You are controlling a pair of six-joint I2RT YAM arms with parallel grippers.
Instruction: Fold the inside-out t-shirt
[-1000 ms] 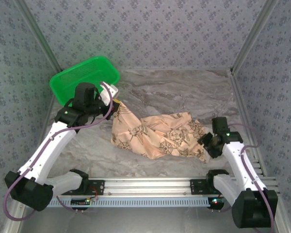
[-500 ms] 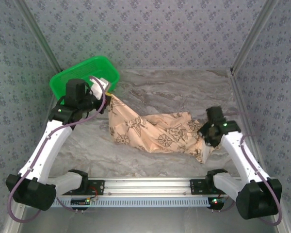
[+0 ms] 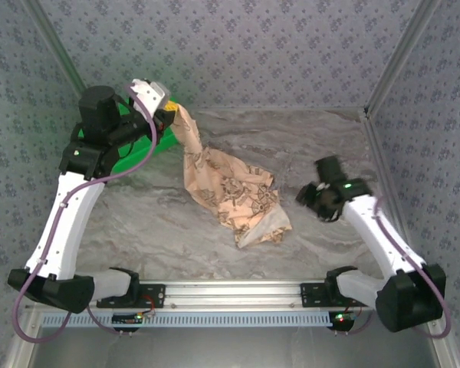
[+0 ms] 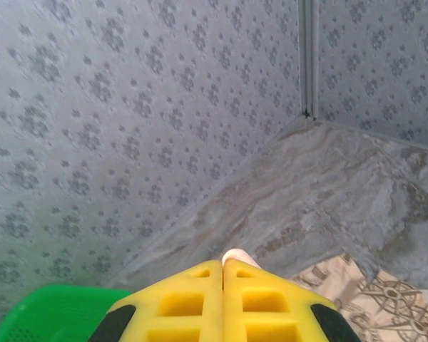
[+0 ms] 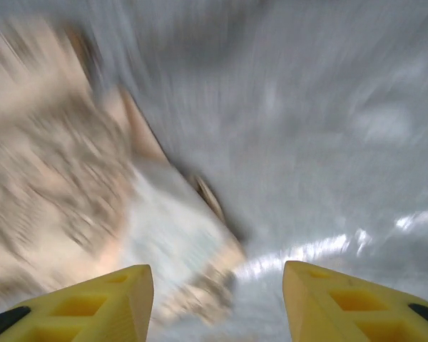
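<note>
Left tool (image 3: 165, 109) clamped on t-shirt (image 3: 234, 198) corner, upper left of frame; cloth trails down to tabletop (image 3: 330, 146). Right tool (image 3: 307, 199) jaws apart, holding nothing. Printed lettering too small to read.

t-shirt (image 5: 57, 164) blurred in right wrist view, green basket (image 4: 36, 313) cropped in left wrist view

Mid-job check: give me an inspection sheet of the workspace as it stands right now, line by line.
Surface: grey marbled tabletop, no spills seen.
Job's things: t-shirt, one end lifted off the table, the rest bunched on it, pale reverse showing at the near corner.
Clutter: green basket at far left, partly behind the left arm.
Grippers: left gripper shut on the t-shirt's raised end; right gripper open, apart from the cloth.
Cables: purple cable looped along each arm.
Surroundings: patterned walls; metal rail at the near edge.
</note>
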